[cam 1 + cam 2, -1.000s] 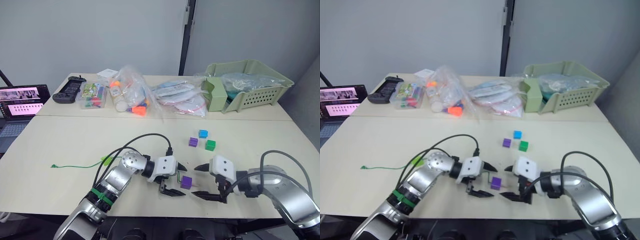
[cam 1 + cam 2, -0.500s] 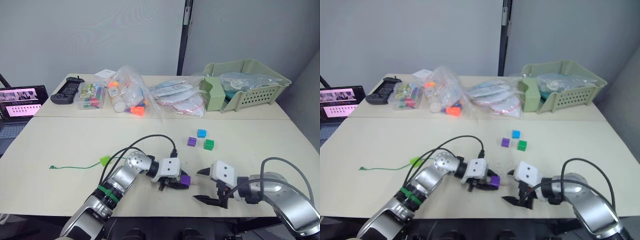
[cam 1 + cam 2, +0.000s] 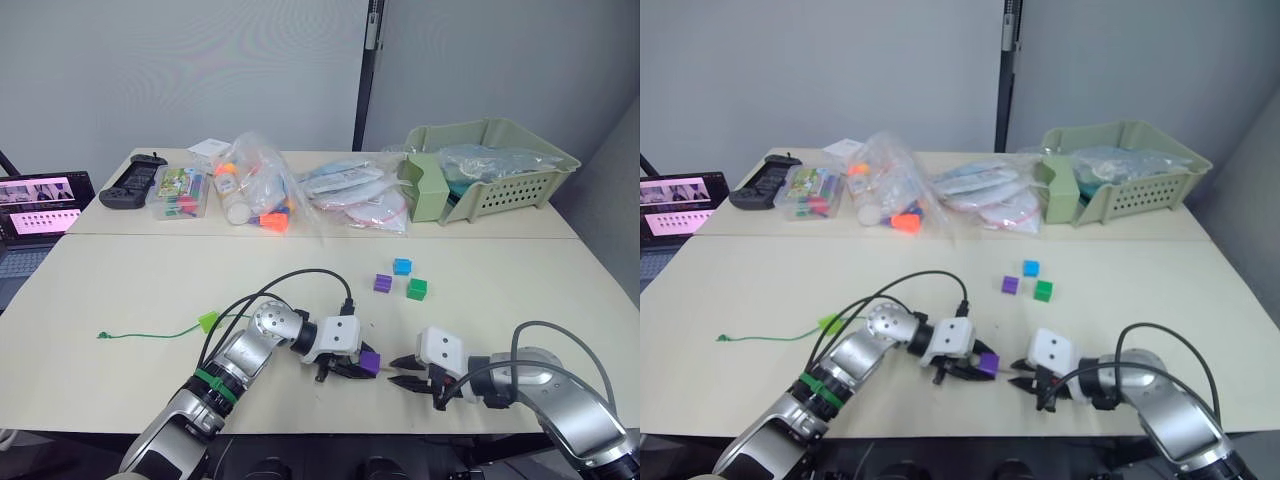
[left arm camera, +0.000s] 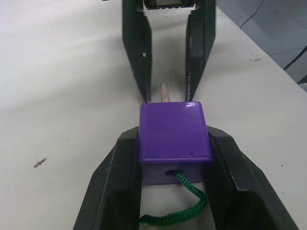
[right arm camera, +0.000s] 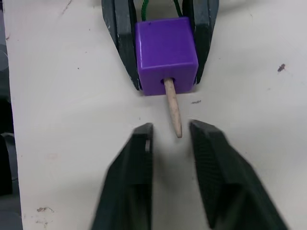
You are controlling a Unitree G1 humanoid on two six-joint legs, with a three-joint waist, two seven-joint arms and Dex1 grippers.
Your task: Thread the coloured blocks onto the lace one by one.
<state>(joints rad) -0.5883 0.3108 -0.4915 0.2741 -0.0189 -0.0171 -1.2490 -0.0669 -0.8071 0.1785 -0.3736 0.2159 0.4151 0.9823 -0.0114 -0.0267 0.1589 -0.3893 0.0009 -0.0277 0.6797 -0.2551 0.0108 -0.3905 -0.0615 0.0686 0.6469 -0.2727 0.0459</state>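
Left gripper [image 4: 175,143] is clamped on 1 purple block [image 4: 174,135], fingers on 2 opposite faces, block resting low on the table [image 3: 120,290] near its front edge. Lace [image 4: 184,203] enters the hole on the near face; its pale stiff tip [image 5: 171,106] sticks out of the far hole, angled slightly off the hole axis.

Right gripper [image 5: 171,132] faces the block, fingers apart, fingertips [image 5: 143,132] level with the end of the tip but not touching it. The tip lies between the 2 fingers, nearer the one on the far side from the point just marked.

Remaining lace runs back across the table to the robot's left, through a lime green block [image 3: 208,321], ending at a small knot [image 3: 103,334]; whether that block is already threaded or merely lies on the string is not clear from the head views. The other 3 blocks, purple [image 3: 383,283], blue [image 3: 403,266] and dark green [image 3: 417,289], sit together further back on the table, well apart from both grippers.

Step in hand, as judged: take the tip and pull it through.
- Advance the right gripper so the fingers overlap more of the tip before closing.
- Centre the tip between the fingers; a pinch at the very end may slip.
- Pull along the hole axis, left grip held firm, so the block does not twist.
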